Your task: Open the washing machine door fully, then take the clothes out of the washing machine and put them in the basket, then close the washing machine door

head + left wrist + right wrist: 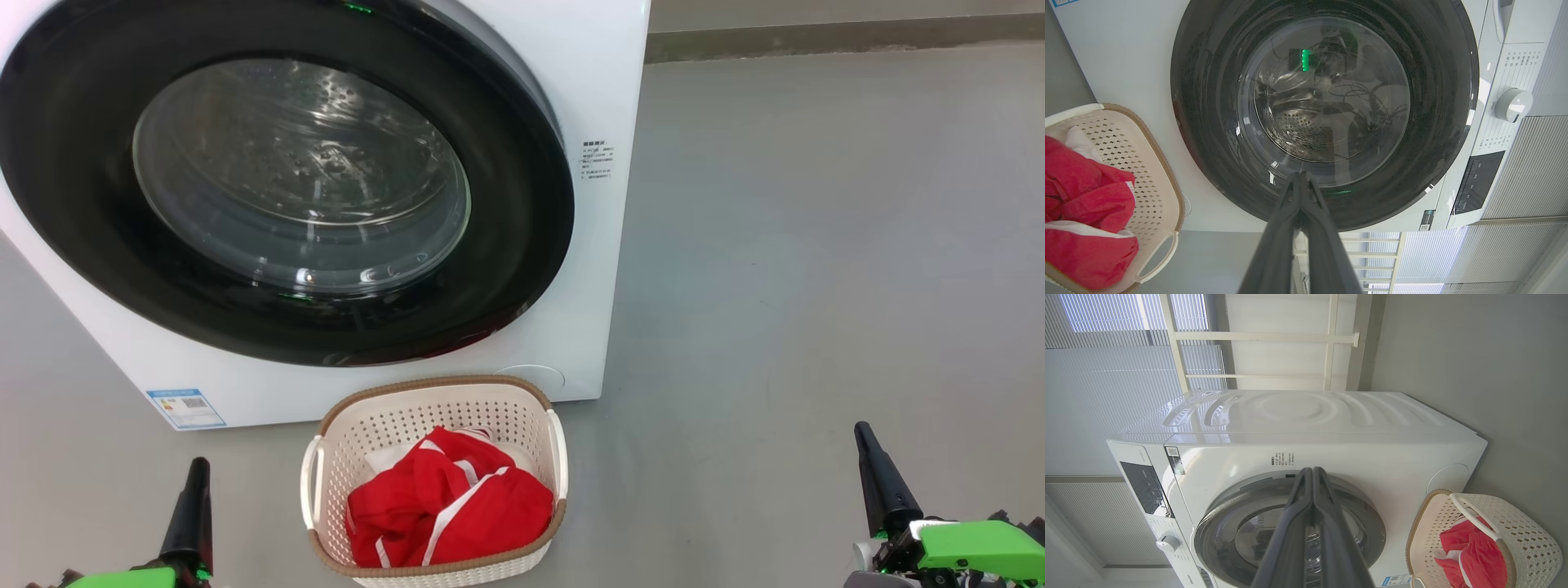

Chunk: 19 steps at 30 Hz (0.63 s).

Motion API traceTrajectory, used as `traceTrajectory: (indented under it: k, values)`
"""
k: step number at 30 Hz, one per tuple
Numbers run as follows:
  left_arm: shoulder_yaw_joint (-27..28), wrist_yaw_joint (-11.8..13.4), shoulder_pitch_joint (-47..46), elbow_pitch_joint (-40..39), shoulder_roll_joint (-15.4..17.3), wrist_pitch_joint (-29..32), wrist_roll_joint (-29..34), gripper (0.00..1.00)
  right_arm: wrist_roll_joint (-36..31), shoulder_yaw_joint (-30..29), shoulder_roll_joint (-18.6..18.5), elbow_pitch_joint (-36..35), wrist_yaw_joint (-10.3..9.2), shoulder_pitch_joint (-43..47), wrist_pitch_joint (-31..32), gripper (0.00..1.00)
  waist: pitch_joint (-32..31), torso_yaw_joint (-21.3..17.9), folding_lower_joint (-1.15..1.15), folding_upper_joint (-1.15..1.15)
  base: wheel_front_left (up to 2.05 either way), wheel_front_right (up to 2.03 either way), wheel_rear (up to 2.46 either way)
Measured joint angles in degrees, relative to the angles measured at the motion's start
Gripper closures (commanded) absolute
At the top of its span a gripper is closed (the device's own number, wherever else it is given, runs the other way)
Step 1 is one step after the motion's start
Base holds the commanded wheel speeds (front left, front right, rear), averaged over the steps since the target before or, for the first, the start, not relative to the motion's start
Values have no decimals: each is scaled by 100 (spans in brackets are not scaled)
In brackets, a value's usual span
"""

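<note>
Red clothes (449, 506) lie bunched in the basket (433, 381), which stands on the floor just before the washing machine (596, 82). The washing machine door (522, 229) looks shut against the front, so closing seems the last step; a firm push on the black rim, not the glass, would seat it if it is unlatched. The left gripper (197, 469) and right gripper (864, 437) hang low, fingers pressed together, empty. From the left wrist, reflections on the glass blur the drum, so a stray garment inside cannot be ruled out. From the right wrist, part of the door is cut off at the edge and the latch cannot be made out.
</note>
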Motion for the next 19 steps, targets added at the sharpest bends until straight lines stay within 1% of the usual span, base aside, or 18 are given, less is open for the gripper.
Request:
traceTrajectory:
  k: [19]
  values:
    - [0, 0, 0, 0, -1, 0, 0, 100, 0, -1, 3, 0, 0, 0, 0, 100, 0, 0, 0, 0, 0, 0, 0]
